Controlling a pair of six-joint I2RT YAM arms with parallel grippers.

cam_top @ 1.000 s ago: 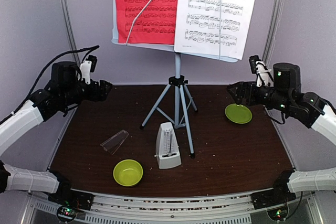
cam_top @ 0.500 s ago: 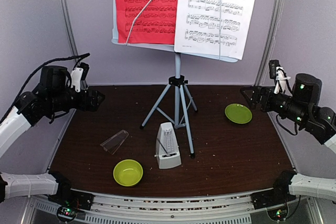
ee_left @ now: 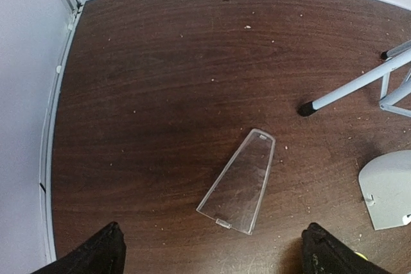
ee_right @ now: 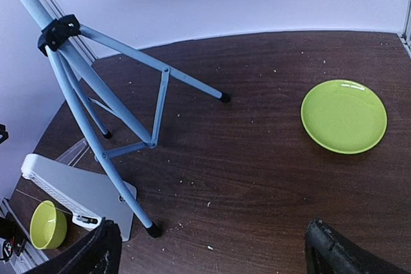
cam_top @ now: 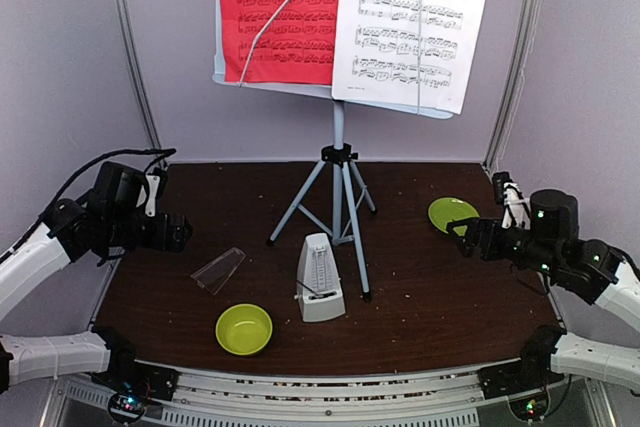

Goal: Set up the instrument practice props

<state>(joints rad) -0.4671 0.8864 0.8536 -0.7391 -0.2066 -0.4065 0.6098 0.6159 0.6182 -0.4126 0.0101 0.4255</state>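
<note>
The pale music stand [cam_top: 339, 152] stands on its tripod at mid table, holding a red sheet [cam_top: 280, 12] and a white sheet [cam_top: 412, 17]. The pale-grey metronome [cam_top: 319, 278] stands in front of the tripod; it also shows in the right wrist view [ee_right: 80, 192] and, in part, in the left wrist view [ee_left: 388, 188]. Its clear cover [cam_top: 218, 270] lies flat to the left, in the left wrist view [ee_left: 239, 181] just ahead of my left gripper [ee_left: 212, 258]. My left gripper [cam_top: 178, 233] is open and empty. My right gripper [cam_top: 468, 241] is open and empty above the table, beside the tripod legs [ee_right: 103, 113].
A lime-green bowl [cam_top: 244, 329] sits near the front edge, left of the metronome. A flat green plate [cam_top: 453, 216] lies at the right, also in the right wrist view [ee_right: 344, 116]. Grey walls close in the table at the back and sides.
Both arms have dropped lower and pulled back toward the near sides of the table. The stand, sheets, metronome and cover have not moved.
</note>
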